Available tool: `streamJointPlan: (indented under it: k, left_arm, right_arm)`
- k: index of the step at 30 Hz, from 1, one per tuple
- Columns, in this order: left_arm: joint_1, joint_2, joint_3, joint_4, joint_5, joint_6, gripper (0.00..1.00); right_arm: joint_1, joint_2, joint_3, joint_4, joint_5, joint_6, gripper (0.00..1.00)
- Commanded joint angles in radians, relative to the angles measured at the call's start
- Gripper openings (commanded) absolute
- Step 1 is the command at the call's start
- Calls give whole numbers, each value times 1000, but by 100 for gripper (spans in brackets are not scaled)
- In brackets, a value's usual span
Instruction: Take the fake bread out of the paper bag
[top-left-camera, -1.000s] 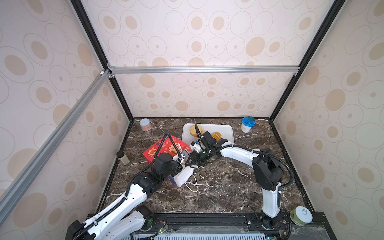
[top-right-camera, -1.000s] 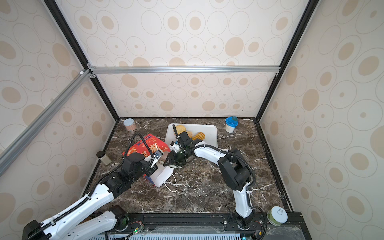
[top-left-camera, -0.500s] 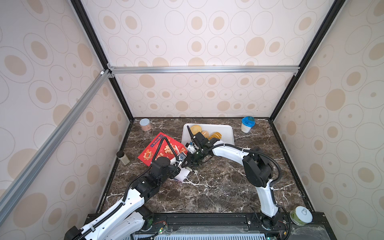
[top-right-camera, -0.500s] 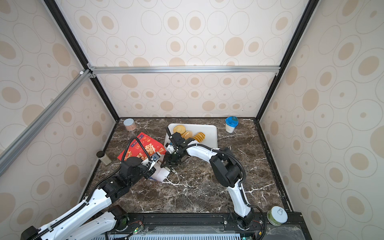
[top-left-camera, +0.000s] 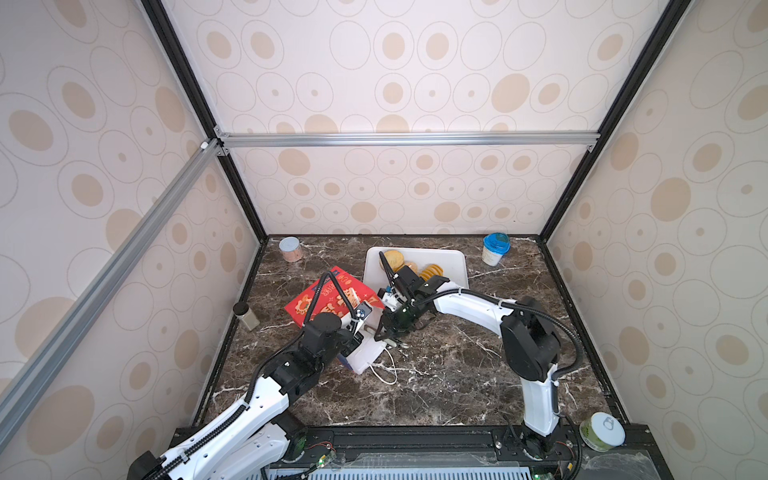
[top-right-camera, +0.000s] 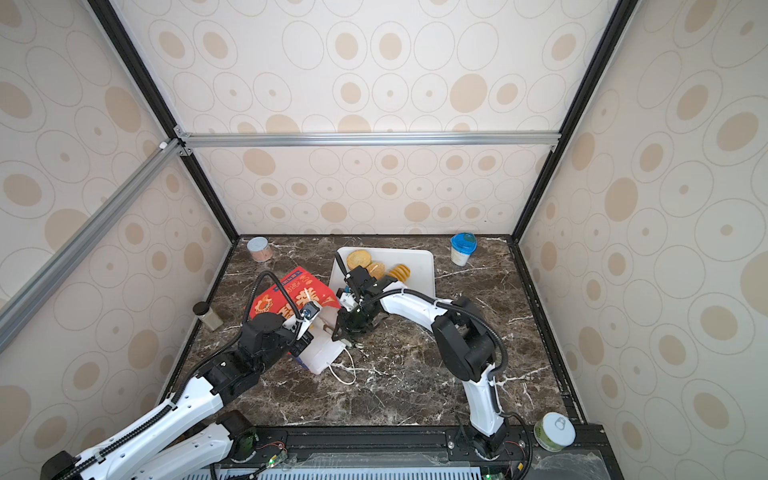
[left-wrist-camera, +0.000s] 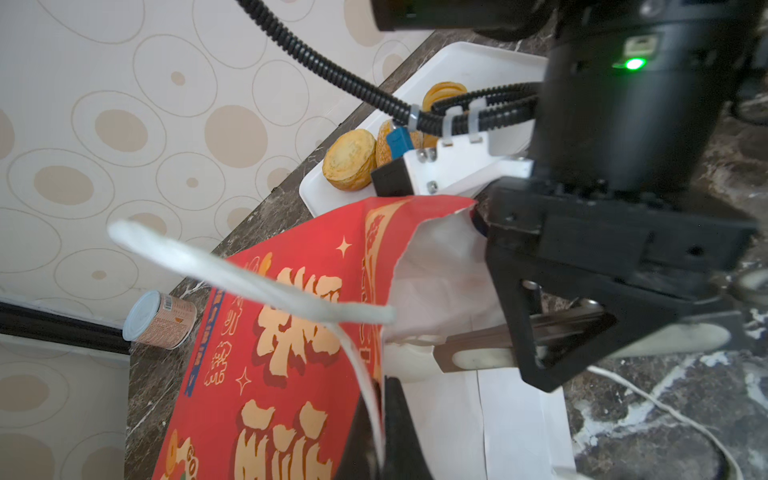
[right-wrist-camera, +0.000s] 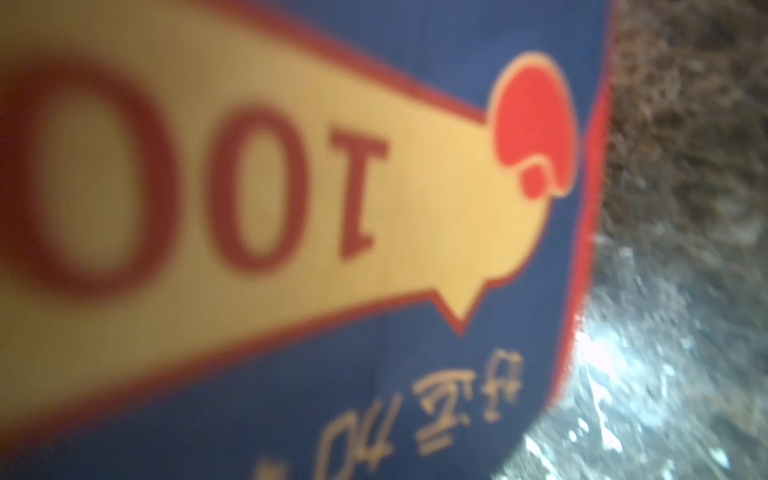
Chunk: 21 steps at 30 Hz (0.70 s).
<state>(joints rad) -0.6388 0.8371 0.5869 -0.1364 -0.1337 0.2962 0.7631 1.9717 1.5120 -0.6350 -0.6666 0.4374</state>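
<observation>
The paper bag (top-left-camera: 328, 301) is lying on its side on the dark marble bench (top-left-camera: 436, 374), at about 9 o'clock from the bench's middle. Its red printed face is turned up and its white-lined mouth is pointing toward 5 o'clock. The left claw (top-left-camera: 358, 338) is pinching the rim of that mouth, jaws fully closed on the paper beside a white cord handle (left-wrist-camera: 249, 282). The right claw (top-left-camera: 384, 337) is reaching across from 3 o'clock and holding tongs that reach into the bag's open mouth. Its wrist view is showing only blurred print on the bag, so I cannot tell how wide its jaws are standing as they grip the tongs.

Three pieces of the fake bread (top-left-camera: 392, 258) are lying on the white tray (top-left-camera: 455, 259) at 12 o'clock, its near corner just beside the bag's edge. A second cord loop (top-left-camera: 386, 374) is trailing onto the bench at 6 o'clock from the mouth. A pink can (top-left-camera: 289, 249) is standing in the 11 o'clock corner, a blue-lidded cup (top-left-camera: 494, 249) in the 1 o'clock corner, and a dark-capped jar (top-left-camera: 245, 316) against the 9 o'clock edge. Bare marble is spreading from 3 round to 7 o'clock.
</observation>
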Motion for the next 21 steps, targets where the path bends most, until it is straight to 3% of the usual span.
streamJointPlan:
  k: [1,8,12,21]
  left_arm:
    - [20,35,92,37,12,-87,0]
    - [132,88,135,46,174,-171,0]
    - [158,89,125,34,188,-149,0]
    - [168,145,132,52,188,-138,0]
  right_arm:
    - [-4,-100,-45,-5,8,-92,0]
    - [-49,-159,-68,7,-94,-130,0]
    - [-99,-163,-21,-79,-126,-186,0]
    - [-156,-140,0,-51,-357,-140,0]
